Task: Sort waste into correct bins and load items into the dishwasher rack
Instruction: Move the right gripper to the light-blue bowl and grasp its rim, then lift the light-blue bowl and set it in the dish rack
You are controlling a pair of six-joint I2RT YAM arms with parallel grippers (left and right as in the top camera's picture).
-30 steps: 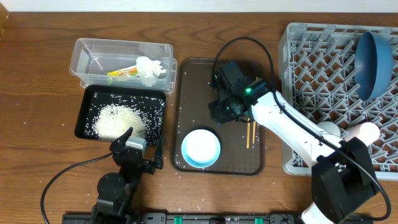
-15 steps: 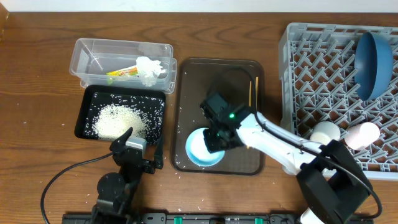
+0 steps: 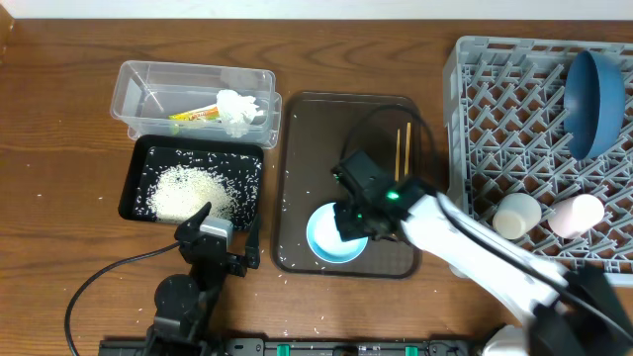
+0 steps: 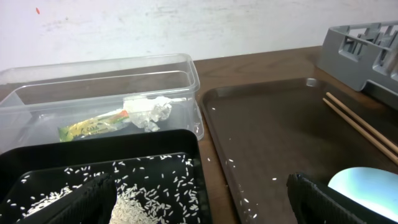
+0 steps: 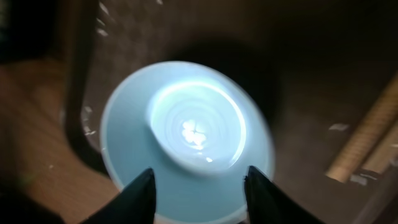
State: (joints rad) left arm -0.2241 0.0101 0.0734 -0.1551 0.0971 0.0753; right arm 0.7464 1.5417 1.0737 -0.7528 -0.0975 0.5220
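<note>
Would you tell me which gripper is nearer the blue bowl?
Right. The right gripper hangs directly over the bowl on the brown tray; the left gripper sits off to the bowl's left, by the black tray.

We see our left arm (image 3: 181, 297) folded low and compact at the near edge of the overhead view, its left gripper (image 4: 208, 208) pointing forward and level, its two black fingers (image 4: 81, 200) spread wide to the edges of the wrist view. Our right arm (image 3: 465, 247) reaches in from the lower right, its white link stretched out on a diagonal and blurred toward the base, a green light showing on the black wrist. The right gripper (image 5: 199, 186) points steeply down, its dark fingertips (image 5: 142, 186) set apart with a clear gap between them, far narrower than the left's.
</note>
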